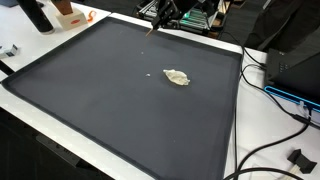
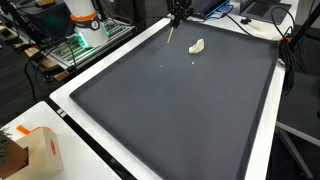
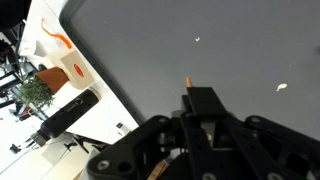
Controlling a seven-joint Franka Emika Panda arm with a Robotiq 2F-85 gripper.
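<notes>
Hand [image 1: 163,15] clamped on a thin orange-tipped stick [image 1: 153,27], over the far edge of the dark tabletop [image 1: 90,90]. Stick's long axis slants down and ahead of the fingers, tip off the surface. A pale crumpled scrap [image 1: 177,76] lies well apart, toward mid-tabletop; in the wrist view it is not visible.

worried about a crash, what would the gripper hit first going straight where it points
Probably the dark mat, near its edge: the gripper points down at it, and the thin stick it holds would touch first. The pale scrap lies aside. Depth is unclear.
</notes>
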